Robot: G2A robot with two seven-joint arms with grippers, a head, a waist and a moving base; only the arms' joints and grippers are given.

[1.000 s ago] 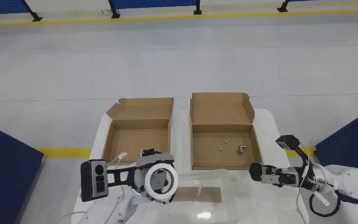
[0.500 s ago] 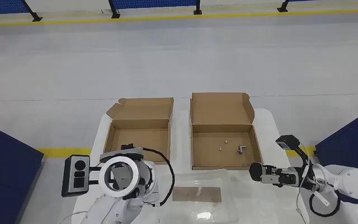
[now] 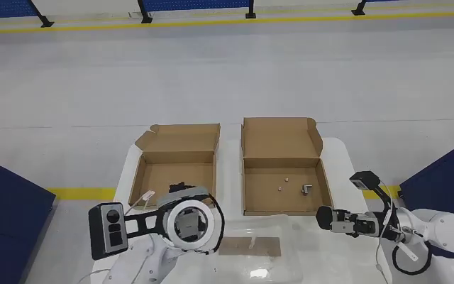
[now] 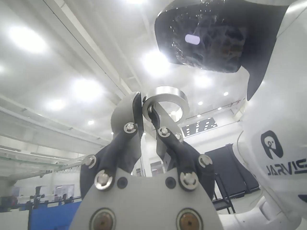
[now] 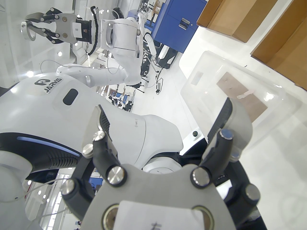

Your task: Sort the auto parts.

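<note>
the left gripper point(image 4: 145, 108) pinches the rim of a metal ring point(image 4: 168, 91), raised over the table's point(image 3: 228, 184) front left corner. the right gripper point(image 5: 163, 107) hangs empty, fingers spread wide, near the front right edge beside a clear bin point(image 5: 211, 68).

Two open cardboard boxes point(image 3: 170, 174) point(image 3: 269, 200), one clear plastic bin point(image 3: 298, 240), one metal ring point(image 4: 165, 91), three small parts point(image 3: 306, 189) in one box
</note>
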